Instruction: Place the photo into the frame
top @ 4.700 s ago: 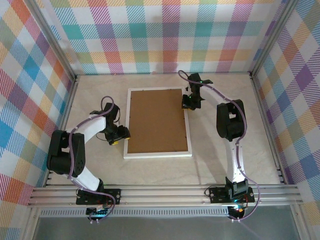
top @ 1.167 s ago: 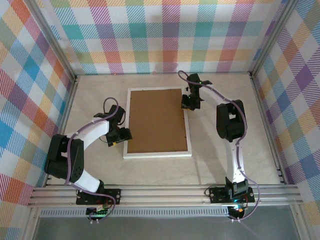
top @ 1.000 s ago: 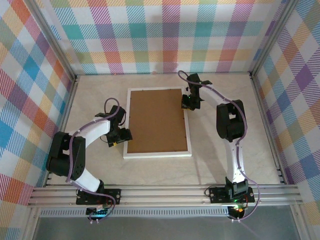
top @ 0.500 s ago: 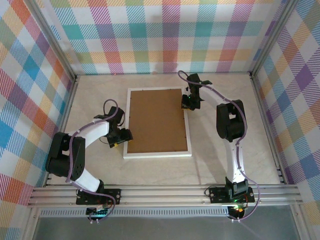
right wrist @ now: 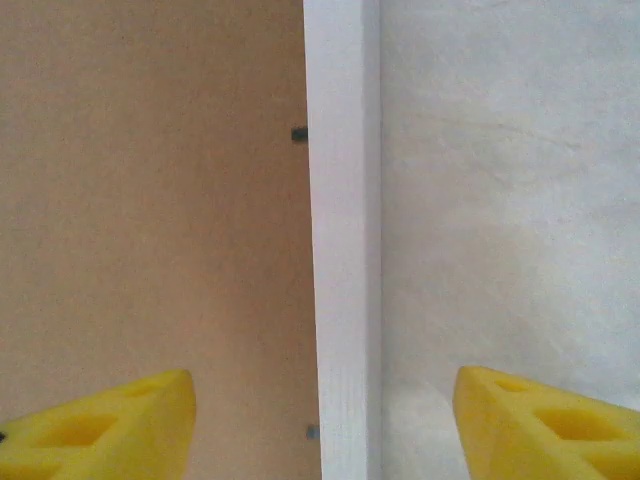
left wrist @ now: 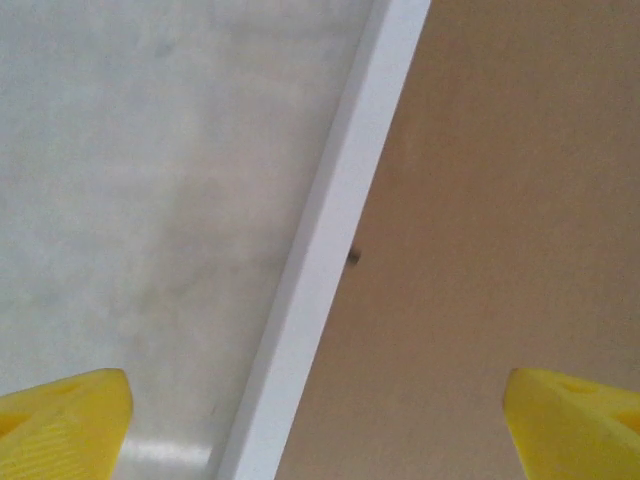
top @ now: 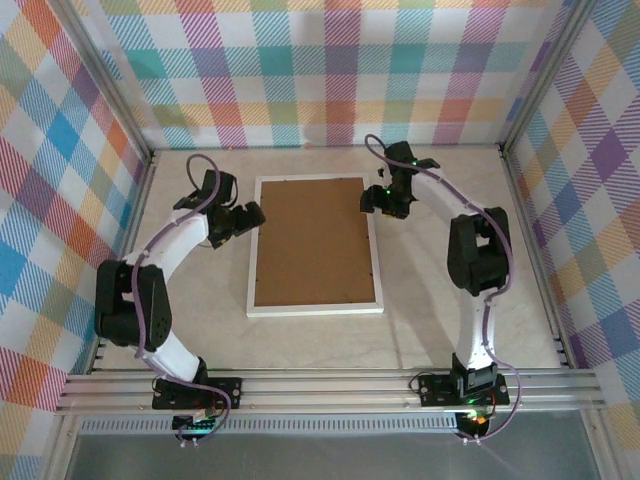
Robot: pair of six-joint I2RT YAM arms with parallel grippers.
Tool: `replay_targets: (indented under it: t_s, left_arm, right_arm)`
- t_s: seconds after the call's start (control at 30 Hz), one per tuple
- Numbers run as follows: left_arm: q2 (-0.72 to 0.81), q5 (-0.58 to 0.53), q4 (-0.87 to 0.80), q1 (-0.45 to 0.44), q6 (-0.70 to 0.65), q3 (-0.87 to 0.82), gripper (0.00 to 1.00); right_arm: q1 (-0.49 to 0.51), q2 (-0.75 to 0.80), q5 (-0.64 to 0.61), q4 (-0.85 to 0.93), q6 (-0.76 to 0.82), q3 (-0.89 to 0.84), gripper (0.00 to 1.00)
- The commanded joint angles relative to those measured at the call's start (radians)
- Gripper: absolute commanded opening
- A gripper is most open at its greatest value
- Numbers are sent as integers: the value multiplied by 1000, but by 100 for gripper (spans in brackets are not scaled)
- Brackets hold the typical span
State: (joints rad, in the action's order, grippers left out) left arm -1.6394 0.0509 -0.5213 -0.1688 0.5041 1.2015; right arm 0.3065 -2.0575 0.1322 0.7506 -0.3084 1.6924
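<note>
Brown backing board (top: 315, 240) fills the frame (top: 315, 308); left gripper (top: 247, 214), shifted to ten o'clock, and right gripper (top: 373, 203) at two now gape, so the task looks finished.

Matt brown board (top: 315, 240), smooth white frame (top: 315, 309)

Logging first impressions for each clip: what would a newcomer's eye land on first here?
First, the white frame lying back-up in the middle of the table, its brown backing board showing. The left arm and right arm curve in to its far corners, jaws open astride its side edges. Loud plaid walls surround it all.
</note>
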Motion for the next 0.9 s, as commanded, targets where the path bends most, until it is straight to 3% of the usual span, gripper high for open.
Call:
replay_targets:
  t_s: [0.0,0.2,0.43,0.67,0.87]
  left_arm:
    - [-97,16,95,12,22,29,100]
    - [-220,48,197,28,0,67,100]
    - [-286,179,315,25,13,64,99]
    - [-310,285,406,-8,24,91,96]
    - [-399,348,403,-42,29,234,94]
  right_arm:
    - [-1,83,18,-4,43,-92,72]
    - [20,193,59,-52,36,-295,74]
    - [73,241,112,-136,-21,-467,74]
    - [165,275,124,-202,-104,-551,74]
    - [232,361,136,-206,-188,-625,74]
